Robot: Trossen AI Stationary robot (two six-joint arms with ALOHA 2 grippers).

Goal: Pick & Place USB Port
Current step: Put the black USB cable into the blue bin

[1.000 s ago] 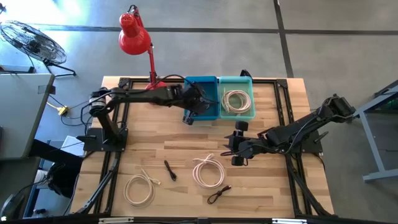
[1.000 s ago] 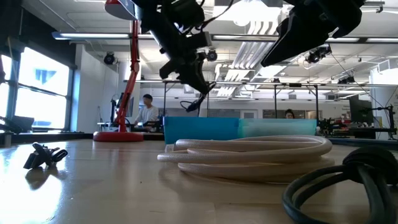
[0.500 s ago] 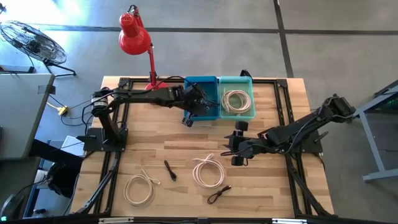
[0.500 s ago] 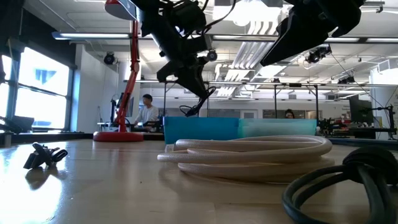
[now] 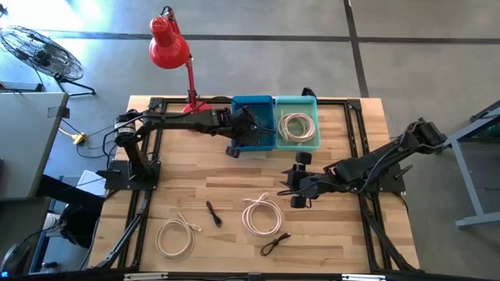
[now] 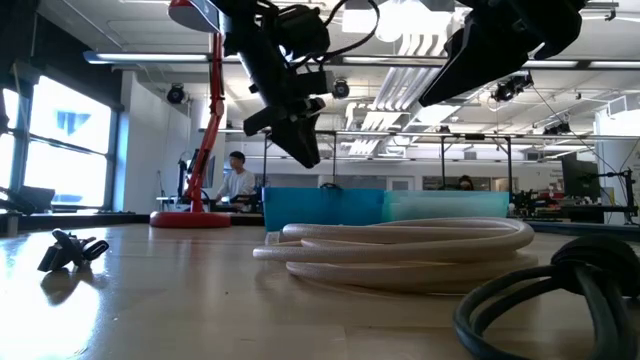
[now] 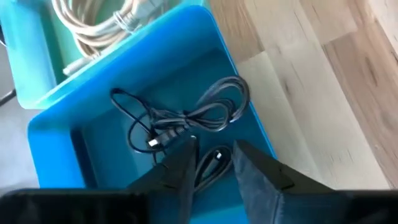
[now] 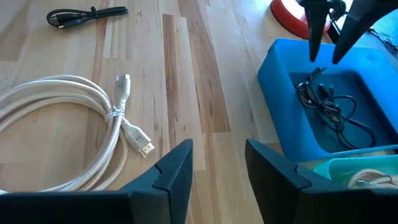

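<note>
Blue bin [image 5: 254, 103] is sitting at the far edge of the table [image 5: 234, 187], touching the teal bin [image 5: 298, 101] on its right. Inside the blue bin a dark USB cable [image 7: 186, 118] is lying loose on the floor, loops tangled, plug end showing; nothing is gripping it. Right wrist view is showing the same cable [image 8: 326, 106] in the blue bin [image 8: 280, 93]. The teal bin is holding a coiled white cable [image 5: 295, 125]; left wrist view is catching a bit of that coil [image 7: 106, 25] too.

Left gripper [image 7: 211, 162] is hovering just over the blue bin's near side w/ fingers apart, holding nothing. In the high view it [image 5: 237, 140] is sitting at the bin's front-left edge.

Right gripper [image 8: 217, 165] is waiting over mid-table, fingers apart & empty, near a white cable coil [image 8: 68, 130].

Still on the table: another white coil [image 5: 175, 236] front-left, a small black cable [image 5: 213, 212] and a black cable [image 5: 275, 243] near the front. Red lamp [image 5: 170, 43] is standing at the far-left corner.
</note>
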